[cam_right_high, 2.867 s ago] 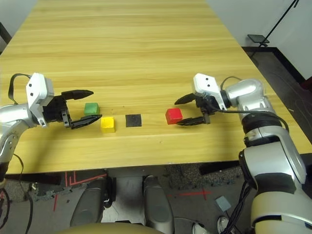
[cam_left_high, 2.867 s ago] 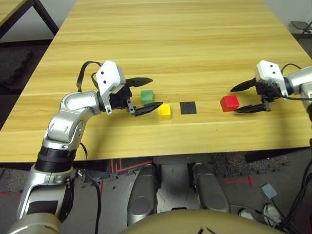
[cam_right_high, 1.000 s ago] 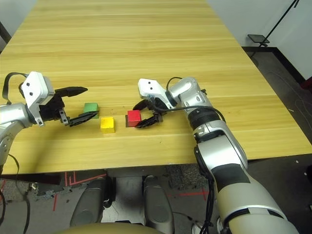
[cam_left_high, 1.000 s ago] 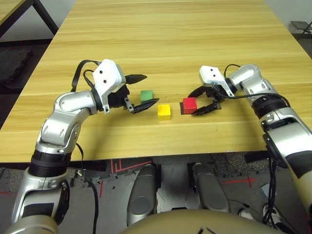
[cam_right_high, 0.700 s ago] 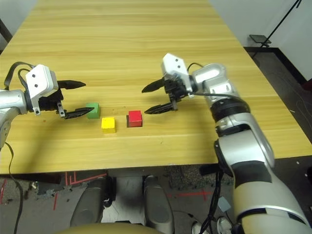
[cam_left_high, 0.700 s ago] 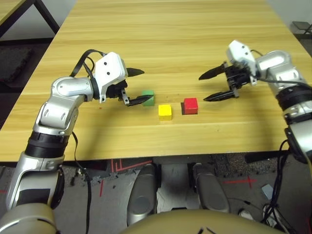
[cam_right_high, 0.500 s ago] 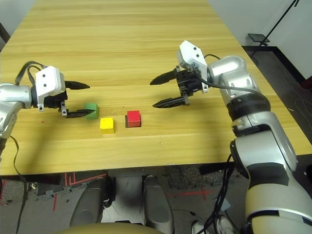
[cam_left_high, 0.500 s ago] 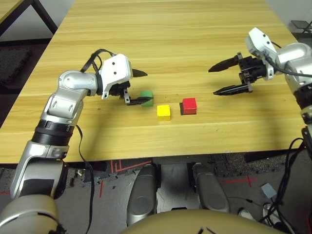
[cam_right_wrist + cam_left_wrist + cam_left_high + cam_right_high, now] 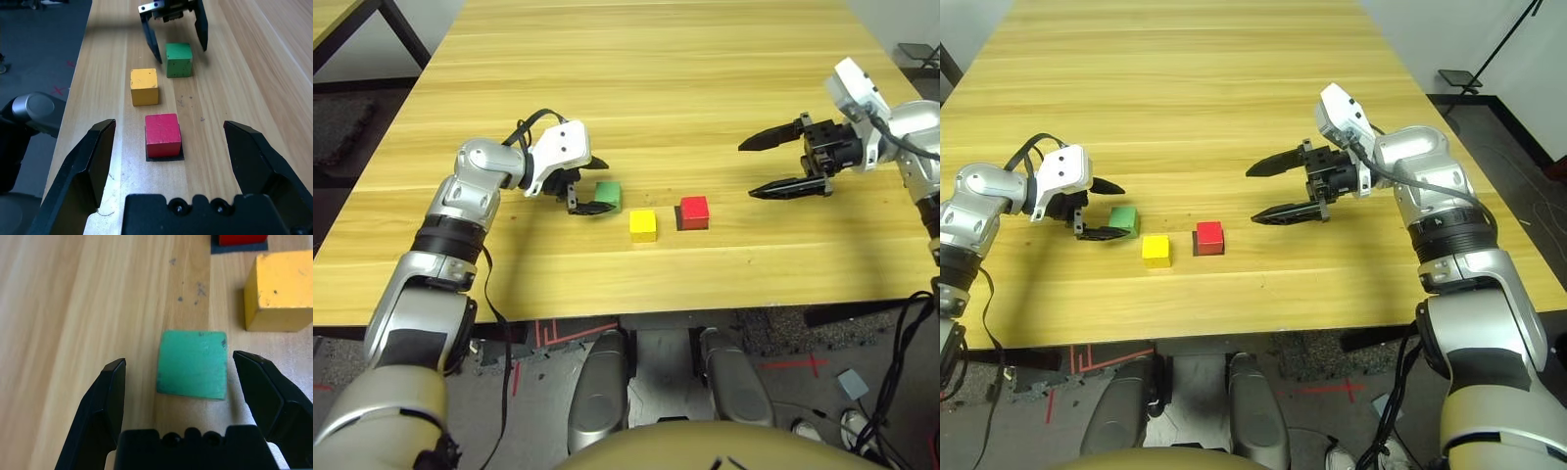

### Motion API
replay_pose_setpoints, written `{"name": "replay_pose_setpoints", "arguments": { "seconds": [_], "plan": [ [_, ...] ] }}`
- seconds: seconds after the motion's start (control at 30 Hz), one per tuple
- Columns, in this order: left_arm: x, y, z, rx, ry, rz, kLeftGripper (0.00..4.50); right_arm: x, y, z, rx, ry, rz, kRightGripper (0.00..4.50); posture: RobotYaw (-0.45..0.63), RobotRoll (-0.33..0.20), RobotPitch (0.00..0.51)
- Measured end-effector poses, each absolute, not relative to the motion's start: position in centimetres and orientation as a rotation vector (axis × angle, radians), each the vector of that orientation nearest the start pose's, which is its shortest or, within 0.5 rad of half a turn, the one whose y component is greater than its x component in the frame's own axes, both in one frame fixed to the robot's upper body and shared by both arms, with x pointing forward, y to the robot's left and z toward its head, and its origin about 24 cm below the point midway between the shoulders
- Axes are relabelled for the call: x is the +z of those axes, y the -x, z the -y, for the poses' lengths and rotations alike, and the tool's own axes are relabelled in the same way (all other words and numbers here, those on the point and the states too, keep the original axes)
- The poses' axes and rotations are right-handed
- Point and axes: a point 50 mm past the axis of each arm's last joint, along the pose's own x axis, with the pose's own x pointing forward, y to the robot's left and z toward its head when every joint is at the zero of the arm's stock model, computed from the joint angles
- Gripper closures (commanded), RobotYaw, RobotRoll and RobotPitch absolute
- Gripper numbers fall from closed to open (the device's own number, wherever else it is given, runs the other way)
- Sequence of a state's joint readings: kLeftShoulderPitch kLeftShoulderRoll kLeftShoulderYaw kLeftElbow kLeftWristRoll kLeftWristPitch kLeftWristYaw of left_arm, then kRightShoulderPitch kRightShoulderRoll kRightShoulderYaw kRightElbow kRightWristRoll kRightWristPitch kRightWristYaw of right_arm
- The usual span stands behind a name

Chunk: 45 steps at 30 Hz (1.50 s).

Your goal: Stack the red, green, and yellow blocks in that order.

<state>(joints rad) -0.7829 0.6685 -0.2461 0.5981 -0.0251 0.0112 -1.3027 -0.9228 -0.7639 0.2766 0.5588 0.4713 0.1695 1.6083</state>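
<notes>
Looks like the red block [image 9: 694, 212] sits on the black patch [image 9: 165, 158] as the stack's base, while the left tool [image 9: 179, 360] straddles the green block [image 9: 192, 364] on the desk [image 9: 636, 108], fingers spread, probably to grab it next, yellow block [image 9: 643, 226] waiting between, right tool [image 9: 748, 168] spread wide and clear.

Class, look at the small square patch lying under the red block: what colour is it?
The patch is black, showing best in the right wrist view.
</notes>
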Motion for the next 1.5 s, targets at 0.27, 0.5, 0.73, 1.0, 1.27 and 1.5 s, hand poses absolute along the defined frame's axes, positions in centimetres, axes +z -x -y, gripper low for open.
{"name": "replay_pose_setpoints", "arguments": {
  "seconds": [0.27,0.5,0.73,1.0,1.27,1.5],
  "plan": [
    [13.8,-34.6,-20.6,-1.217,-0.66,-0.373,2.43,21.1,-33.5,19.9,1.541,0.372,-0.144,0.0,0.2,-0.065,0.129],
    [16.7,-35.6,-19.9,-1.145,-0.66,-0.291,2.43,20.8,-33.5,19.9,1.529,0.367,-0.145,0.0,0.22,-0.052,0.13],
    [21.3,-34.3,-16.4,-1.139,-0.607,-0.204,2.43,19.7,-33.4,20.4,1.513,0.333,-0.166,0.0,0.22,-0.041,0.121],
    [21.7,-31.1,-10.9,-1.214,-0.494,-0.201,2.43,18.8,-33.3,21.0,1.491,0.32,-0.196,0.0,0.21,-0.025,0.132],
    [20.3,-30.6,-8.5,-1.245,-0.493,-0.265,2.43,18.4,-33.3,21.8,1.461,0.306,-0.191,0.0,0.2,-0.005,0.136],
    [18.7,-30.9,-7.4,-1.281,-0.521,-0.326,2.43,18.1,-33.2,22.1,1.448,0.29,-0.191,0.0,0.17,0.005,0.144]
  ]
}}
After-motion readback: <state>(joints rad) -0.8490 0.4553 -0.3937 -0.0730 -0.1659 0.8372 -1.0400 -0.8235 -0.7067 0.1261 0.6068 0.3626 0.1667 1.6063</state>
